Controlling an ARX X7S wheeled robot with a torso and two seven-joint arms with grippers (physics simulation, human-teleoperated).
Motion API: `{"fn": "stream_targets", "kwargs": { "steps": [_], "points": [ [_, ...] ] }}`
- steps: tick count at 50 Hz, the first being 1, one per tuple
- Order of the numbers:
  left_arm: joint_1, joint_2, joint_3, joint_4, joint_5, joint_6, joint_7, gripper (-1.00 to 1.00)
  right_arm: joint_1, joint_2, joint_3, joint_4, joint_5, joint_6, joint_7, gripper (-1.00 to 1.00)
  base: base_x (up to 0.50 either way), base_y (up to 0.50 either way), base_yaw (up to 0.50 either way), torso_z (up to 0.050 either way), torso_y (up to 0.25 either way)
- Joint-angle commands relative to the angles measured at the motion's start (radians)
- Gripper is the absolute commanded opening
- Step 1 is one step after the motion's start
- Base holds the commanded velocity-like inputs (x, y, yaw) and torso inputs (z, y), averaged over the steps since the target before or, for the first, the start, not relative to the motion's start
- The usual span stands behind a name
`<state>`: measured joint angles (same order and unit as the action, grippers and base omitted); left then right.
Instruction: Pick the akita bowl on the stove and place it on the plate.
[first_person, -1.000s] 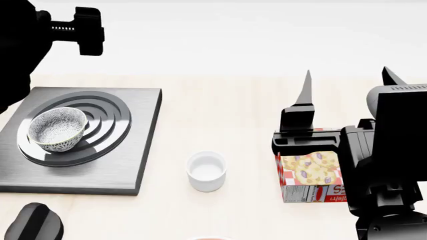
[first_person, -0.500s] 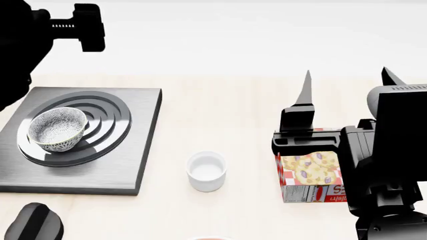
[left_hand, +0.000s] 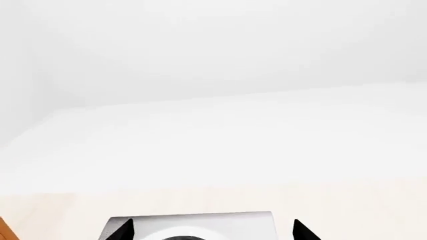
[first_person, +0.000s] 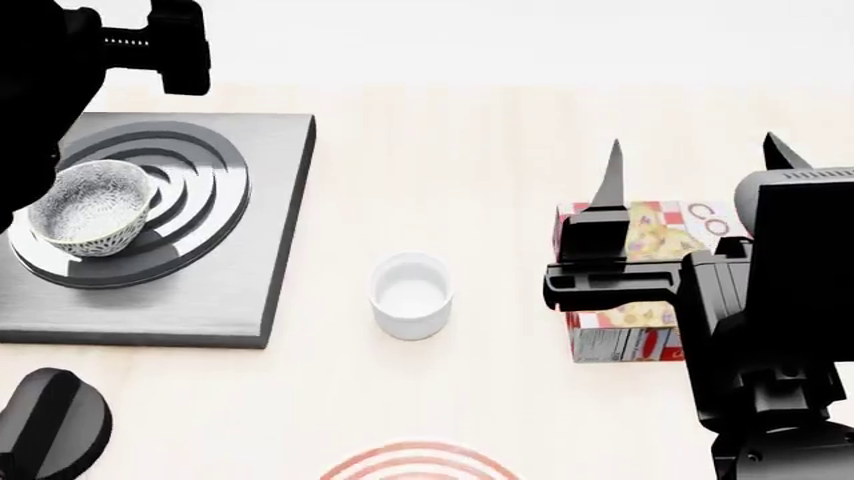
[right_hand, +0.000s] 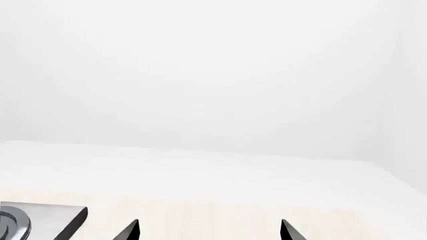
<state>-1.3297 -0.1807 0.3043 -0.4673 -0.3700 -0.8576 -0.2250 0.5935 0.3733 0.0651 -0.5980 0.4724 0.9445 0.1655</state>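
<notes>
Bowl position: the akita bowl (first_person: 87, 215) sits on the burner rings of the stove (first_person: 254, 260), toward that slab's left side, upright, mouth up, untouched. The left gripper (left_hand: 211, 232) hangs above and behind the stove; in the left wrist view its two fingers (left_hand: 121, 230) stand spread and empty, with the stove's far edge between them. So the bowl lies below and nearer the robot than those tips. The left arm is clearly the nearer one.

The right gripper (first_person: 694, 165) is well apart, over the carton (first_person: 641, 290), fingers likewise spread, holding nothing.

The plate (first_person: 416, 463) shows only its red-ringed far rim at the near edge of the tabletop (first_person: 441, 170).

Count: one bowl, one stove, one plate, one white cup (first_person: 411, 295), one carton, one black knob (first_person: 51, 420).
</notes>
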Motion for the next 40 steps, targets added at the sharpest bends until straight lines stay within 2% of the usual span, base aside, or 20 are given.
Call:
{"fn": "stream_targets", "kwargs": {
  "steps": [1, 8, 15, 22, 27, 33, 40],
  "points": [
    [0.008, -0.007, 0.004, 0.011, -0.006, 0.010, 0.005, 1.00, -0.004, 0.002, -0.003, 0.006, 0.001, -0.010, 0.000, 1.00, 0.00, 0.00, 0.00, 0.000, 0.000],
    [0.009, -0.011, 0.019, 0.018, -0.006, 0.023, 0.021, 1.00, -0.001, 0.002, -0.001, 0.001, 0.007, -0.003, 0.005, 1.00, 0.00, 0.00, 0.00, 0.000, 0.000],
    [0.019, -0.017, 0.015, 0.024, -0.009, 0.028, 0.017, 1.00, -0.002, 0.004, -0.004, 0.003, 0.008, -0.006, 0.006, 1.00, 0.00, 0.00, 0.00, 0.000, -0.205],
    [0.027, -0.021, 0.026, 0.034, -0.012, 0.021, 0.024, 1.00, -0.001, 0.006, -0.004, 0.001, 0.011, -0.003, 0.008, 1.00, 0.00, 0.00, 0.00, 0.000, 0.000],
    [0.021, -0.020, 0.035, 0.021, -0.007, 0.028, 0.025, 1.00, -0.002, 0.007, -0.006, 0.004, 0.011, -0.008, 0.008, 1.00, 0.00, 0.00, 0.00, 0.000, -0.247],
    [0.023, -0.014, 0.020, 0.025, -0.017, 0.006, 0.004, 1.00, -0.003, 0.009, -0.008, 0.008, 0.012, -0.012, 0.008, 1.00, 0.00, 0.00, 0.00, 0.000, -0.083],
    [0.015, -0.018, 0.064, 0.017, -0.007, -0.063, 0.005, 1.00, -0.001, 0.009, -0.006, 0.003, 0.017, -0.006, 0.013, 1.00, 0.00, 0.00, 0.00, 0.000, 0.000]
  ]
}}
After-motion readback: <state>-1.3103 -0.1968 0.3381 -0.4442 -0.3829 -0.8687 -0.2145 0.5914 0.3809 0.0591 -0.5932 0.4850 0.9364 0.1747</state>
